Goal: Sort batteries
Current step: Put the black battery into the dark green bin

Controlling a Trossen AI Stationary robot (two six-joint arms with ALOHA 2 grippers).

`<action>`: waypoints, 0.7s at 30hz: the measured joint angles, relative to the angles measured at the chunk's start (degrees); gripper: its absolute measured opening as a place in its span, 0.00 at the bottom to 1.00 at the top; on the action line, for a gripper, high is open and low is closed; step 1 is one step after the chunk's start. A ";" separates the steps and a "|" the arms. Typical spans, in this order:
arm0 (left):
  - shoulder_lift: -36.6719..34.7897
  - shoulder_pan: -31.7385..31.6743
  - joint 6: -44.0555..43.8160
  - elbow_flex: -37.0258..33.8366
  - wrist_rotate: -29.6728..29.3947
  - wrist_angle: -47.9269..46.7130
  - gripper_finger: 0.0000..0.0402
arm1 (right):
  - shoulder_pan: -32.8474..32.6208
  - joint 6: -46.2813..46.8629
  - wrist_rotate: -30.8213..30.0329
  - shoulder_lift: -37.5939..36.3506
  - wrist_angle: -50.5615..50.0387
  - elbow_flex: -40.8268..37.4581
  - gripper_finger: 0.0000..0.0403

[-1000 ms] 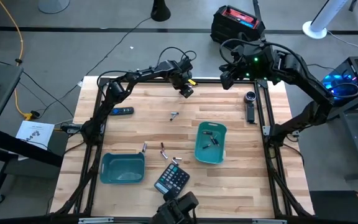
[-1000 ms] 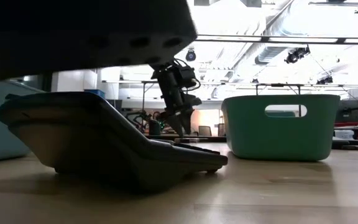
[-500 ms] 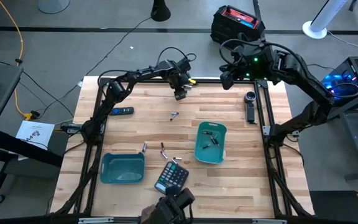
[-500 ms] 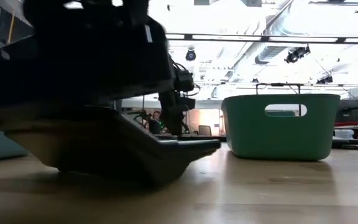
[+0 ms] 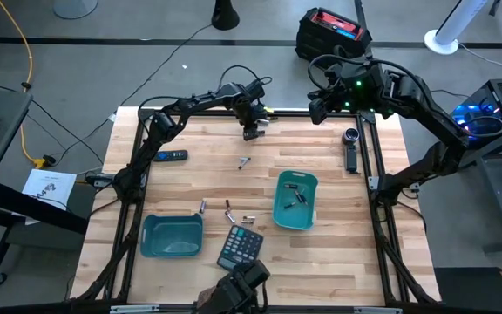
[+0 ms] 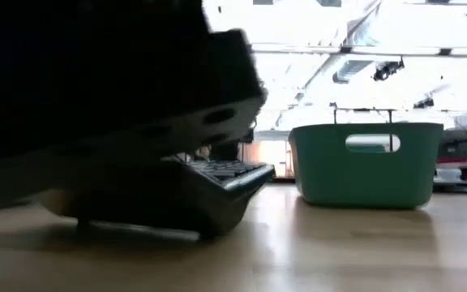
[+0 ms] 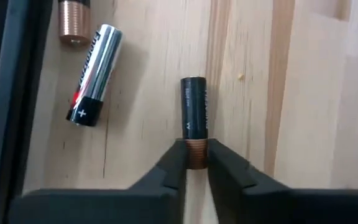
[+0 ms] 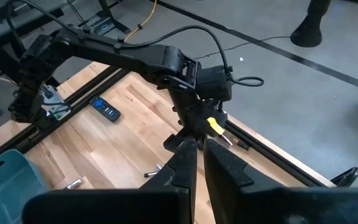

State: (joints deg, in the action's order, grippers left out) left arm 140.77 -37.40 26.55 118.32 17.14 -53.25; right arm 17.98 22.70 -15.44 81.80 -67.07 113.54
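1. High view: the left gripper (image 5: 251, 133) is stretched to the far edge of the table (image 5: 190, 187), pointing down at the wood. The right gripper (image 5: 318, 112) waits above the far right corner. Loose batteries (image 5: 244, 161) lie mid-table, more sit near the calculator (image 5: 240, 247), and a few already lie in the right bin (image 5: 295, 201). The left bin (image 5: 172, 235) looks bare.

2. Low view: the calculator (image 6: 177, 191) fills the near ground, with a dark blurred shape hanging over it. The right bin (image 6: 366, 165) stands behind. No batteries can be made out here.

3. Left wrist view: the left gripper (image 7: 195, 163) is narrowed around the copper end of a black battery (image 7: 193, 115) lying flat on the wood. A silver battery (image 7: 94, 73) lies just beside it, apart. Judging by shape, these are light, rigid, smooth cylinders that roll readily. An end pinch like this could let it swivel; a hold across the middle would seem steadier.

4. Right wrist view: the right gripper (image 8: 196, 152) holds nothing, its fingers close together with a slim gap. It looks toward the left arm (image 8: 135, 56).
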 joint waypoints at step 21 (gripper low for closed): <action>-0.16 1.06 -5.98 7.43 -9.73 -9.64 0.05 | 0.00 -0.66 0.50 0.02 0.01 0.02 0.06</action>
State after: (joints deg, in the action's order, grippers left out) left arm 140.61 -36.34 20.57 125.76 7.40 -62.89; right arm 17.98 22.04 -14.94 81.82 -67.05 113.56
